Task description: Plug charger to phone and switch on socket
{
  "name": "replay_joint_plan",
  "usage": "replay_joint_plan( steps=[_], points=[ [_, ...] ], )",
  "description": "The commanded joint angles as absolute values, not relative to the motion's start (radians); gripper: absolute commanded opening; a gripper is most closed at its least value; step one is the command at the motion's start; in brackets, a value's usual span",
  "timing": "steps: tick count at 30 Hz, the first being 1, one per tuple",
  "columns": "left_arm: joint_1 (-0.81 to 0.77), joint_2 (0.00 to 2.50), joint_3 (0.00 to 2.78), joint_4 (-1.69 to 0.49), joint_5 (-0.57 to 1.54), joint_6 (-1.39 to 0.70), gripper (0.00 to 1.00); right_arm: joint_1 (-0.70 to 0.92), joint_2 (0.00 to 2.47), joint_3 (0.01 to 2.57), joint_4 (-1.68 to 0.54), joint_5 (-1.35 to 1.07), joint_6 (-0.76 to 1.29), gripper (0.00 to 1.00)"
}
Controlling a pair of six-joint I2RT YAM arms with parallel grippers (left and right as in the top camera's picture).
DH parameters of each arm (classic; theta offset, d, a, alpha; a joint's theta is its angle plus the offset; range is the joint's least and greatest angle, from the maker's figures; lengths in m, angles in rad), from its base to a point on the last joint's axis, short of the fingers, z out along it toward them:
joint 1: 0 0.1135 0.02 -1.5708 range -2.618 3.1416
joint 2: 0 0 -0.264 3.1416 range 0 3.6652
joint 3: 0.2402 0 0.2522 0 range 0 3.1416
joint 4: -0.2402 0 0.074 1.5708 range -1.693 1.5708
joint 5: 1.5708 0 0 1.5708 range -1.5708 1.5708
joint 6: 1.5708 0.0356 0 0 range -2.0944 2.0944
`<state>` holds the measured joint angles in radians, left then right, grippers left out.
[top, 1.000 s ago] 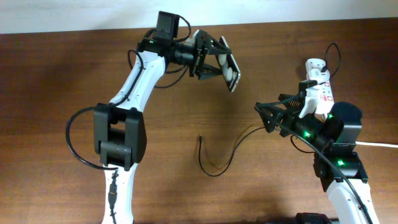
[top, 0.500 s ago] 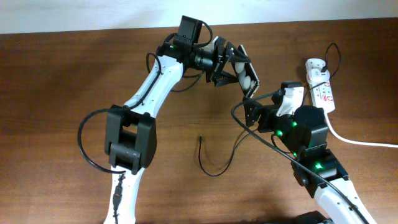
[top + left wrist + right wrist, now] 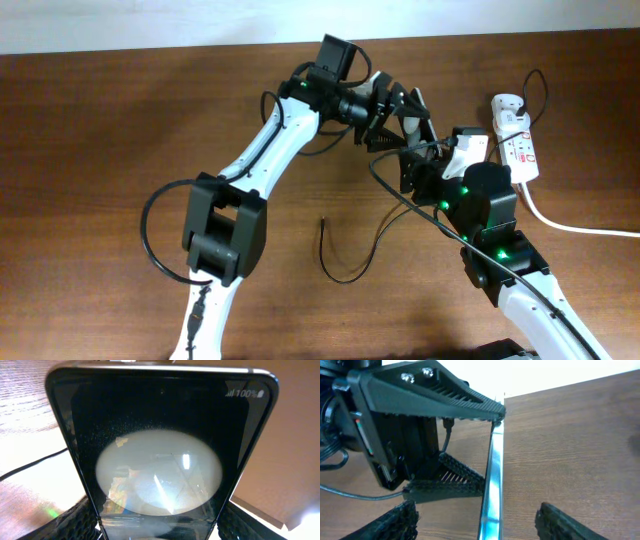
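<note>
From overhead, the left end effector (image 3: pixel 400 115) holds the phone (image 3: pixel 418 112) in the air above the counter (image 3: pixel 100 150), and the right end effector (image 3: pixel 420 158) sits just beside it from below. The charger (image 3: pixel 345 272) lies loose on the counter, well apart from both arms, with its connector tip (image 3: pixel 322 222) free. The socket (image 3: pixel 518 145) rests at the far right edge with a plug in it. In the left wrist view, the phone (image 3: pixel 160 460) fills the frame screen-up. The dark padded fingers (image 3: pixel 80 520) press on its two long edges, so this end effector is clamped on the phone. In the right wrist view, the phone (image 3: pixel 492 485) appears edge-on, running between the right fingers (image 3: pixel 402 522). These stand apart on either side with a clear gap, so nothing is gripped. The step in hand appears to be a mid-air transfer or steadying of the phone, ahead of any plugging. The next move likely calls for the right fingers to seat squarely on the phone before the left grip lets go. One arm would then need to fetch the connector tip.
</note>
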<state>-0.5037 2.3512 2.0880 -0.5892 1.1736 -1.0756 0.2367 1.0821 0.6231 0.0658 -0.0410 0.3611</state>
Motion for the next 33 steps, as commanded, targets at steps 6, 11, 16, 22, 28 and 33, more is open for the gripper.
replay_joint_plan(
  steps=[6,11,16,22,28,33],
  points=[
    [-0.517,2.360,2.109,-0.583,1.211,-1.084,0.00,0.244,1.087,0.640,0.070,-0.013,0.357,0.47],
    [-0.535,2.360,2.109,-0.583,1.208,-1.084,0.00,0.244,1.087,0.640,0.071,-0.002,0.357,0.36],
    [-0.537,2.360,2.109,-0.583,1.211,-1.084,0.00,0.244,1.087,0.640,0.069,0.012,0.357,0.27],
    [-0.537,2.360,2.109,-0.583,1.211,-1.084,0.00,0.244,1.087,0.640,0.069,0.013,0.357,0.20],
    [-0.550,2.360,2.109,-0.583,1.209,-1.084,0.00,0.244,1.087,0.640,0.069,0.012,0.357,0.10],
    [-0.550,2.360,2.109,-0.583,1.208,-1.084,0.27,0.244,1.087,0.640,0.072,0.012,0.357,0.04]
  ],
)
